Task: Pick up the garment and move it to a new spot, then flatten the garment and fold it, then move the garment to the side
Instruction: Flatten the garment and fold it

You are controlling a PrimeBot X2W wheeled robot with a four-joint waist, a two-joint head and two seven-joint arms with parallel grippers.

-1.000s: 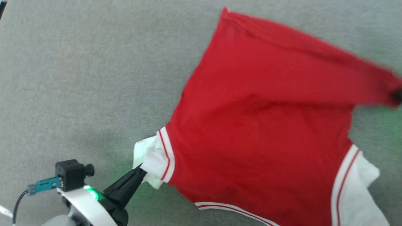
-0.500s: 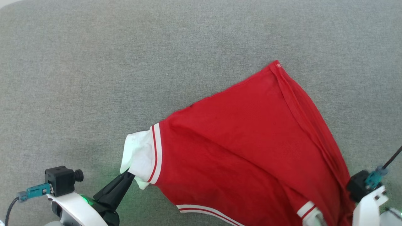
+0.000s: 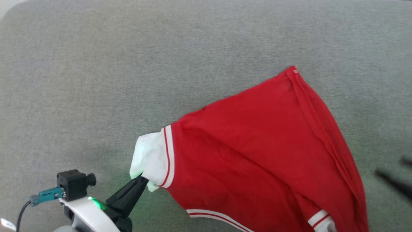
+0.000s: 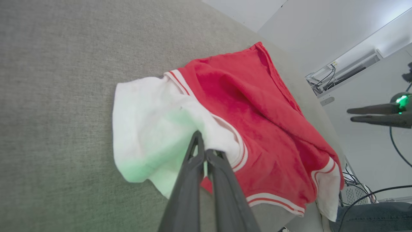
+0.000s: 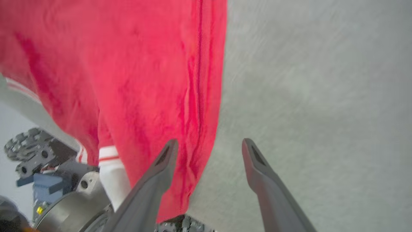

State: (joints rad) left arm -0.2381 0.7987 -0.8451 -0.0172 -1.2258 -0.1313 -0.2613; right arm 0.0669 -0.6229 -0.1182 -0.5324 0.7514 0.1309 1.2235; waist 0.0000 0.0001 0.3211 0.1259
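Note:
The garment (image 3: 257, 145), a red T-shirt with white sleeves and striped trim, lies rumpled on the grey fabric surface (image 3: 96, 80), and its near part hangs over the front edge. My left gripper (image 3: 141, 178) is at the lower left, shut on the white left sleeve (image 4: 151, 129). In the left wrist view its fingers (image 4: 201, 149) pinch a fold of that sleeve. My right gripper (image 5: 209, 143) stands open just beside the garment's red side edge (image 5: 206, 80), holding nothing. In the head view the right gripper (image 3: 389, 166) is a dark blur right of the garment.
The grey surface extends far to the left and back, with a rounded corner (image 3: 6, 9) at the top left. Past its edge are a white wall, cables (image 4: 328, 77) and parts of the robot's base (image 5: 42, 161).
My right gripper has opened, let go of the garment's corner and swung off to the right. The red cloth it held up has dropped onto the surface. The left grip is unchanged.

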